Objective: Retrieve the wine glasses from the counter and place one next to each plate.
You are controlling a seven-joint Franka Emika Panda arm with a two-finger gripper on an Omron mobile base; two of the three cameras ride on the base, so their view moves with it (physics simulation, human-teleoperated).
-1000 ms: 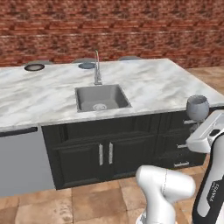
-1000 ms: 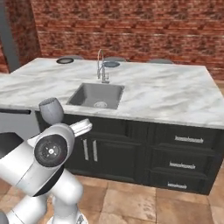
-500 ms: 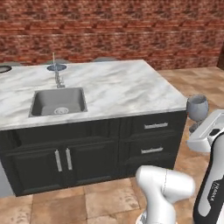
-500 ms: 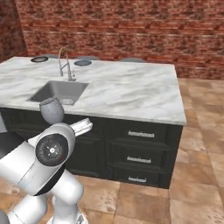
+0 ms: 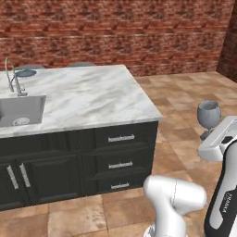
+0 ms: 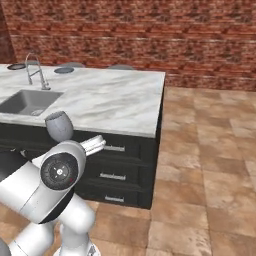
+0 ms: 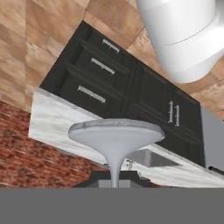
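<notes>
carrying step | my hand (image 7: 114,183) clamped on wine glass (image 5: 208,114) stem | next: reach a plate, set glass beside

A kitchen: marble island (image 5: 92,99) with sink (image 5: 18,111), faucet (image 5: 11,76), black cabinets (image 5: 111,157)

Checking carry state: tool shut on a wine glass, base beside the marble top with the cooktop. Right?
Not the cooktop. The marble top holds a sink and faucet, clear in the left base view. The rest stands: the tool is shut on the glass.
</notes>
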